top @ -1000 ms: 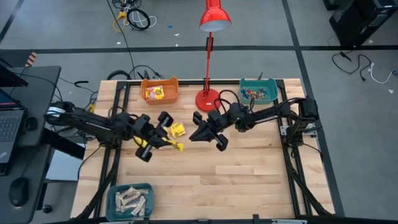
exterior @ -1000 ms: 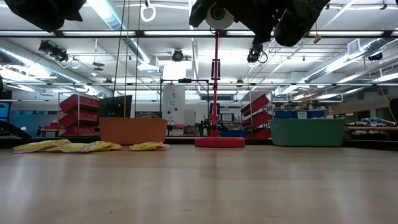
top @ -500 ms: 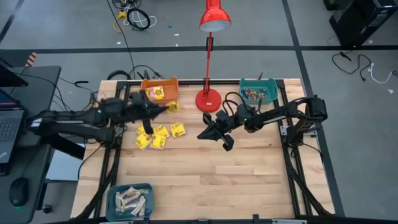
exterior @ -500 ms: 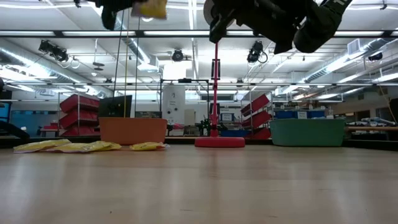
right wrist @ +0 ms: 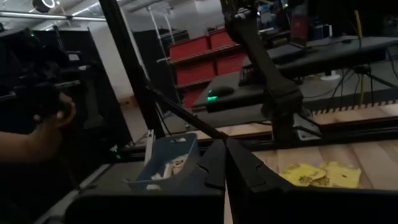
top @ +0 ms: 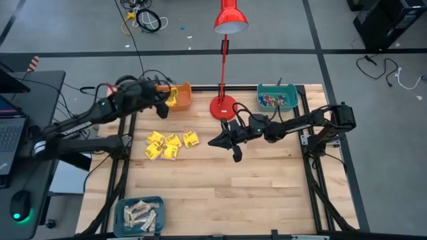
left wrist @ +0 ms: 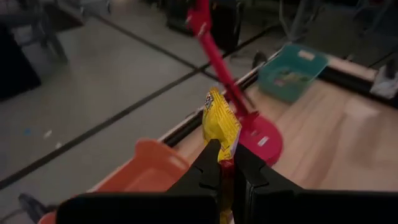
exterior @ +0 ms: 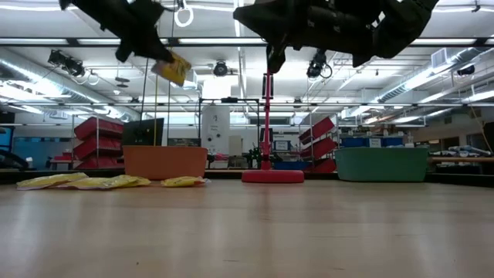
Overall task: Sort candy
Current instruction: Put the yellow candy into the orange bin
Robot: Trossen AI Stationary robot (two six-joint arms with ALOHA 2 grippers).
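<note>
My left gripper (top: 164, 105) is raised over the orange bin (top: 180, 93) at the table's far left and is shut on one yellow candy packet (exterior: 171, 68). Several more yellow packets (top: 167, 145) lie flat on the table nearer to me. Beige bars fill the blue-grey bin (top: 139, 215) at the near left. Small coloured pieces sit in the teal bin (top: 277, 99) at the far right. My right gripper (top: 225, 141) hovers shut above mid-table, right of the yellow packets, touching nothing. My left gripper pinches the yellow packet between its two fingers (left wrist: 211, 165) at one end (left wrist: 224, 152). The rest of the packet (left wrist: 221, 118) sticks out past the fingertips. It is lifted clear, tilted in the air above the orange bin (exterior: 164, 162).
A red desk lamp stands on its round base (top: 223, 107) between the two far bins, its stem rising over the table. Black frame rails run along the left and right table edges. A person's arm (right wrist: 37, 134) shows beyond the table in the right wrist view. Bare wood lies at centre and near right.
My left gripper moved from above the heap of yellow packets and swung toward the far edge to the orange bin, carrying one packet lifted clear. The other packets stayed on the table. My right gripper stayed above mid-table.
</note>
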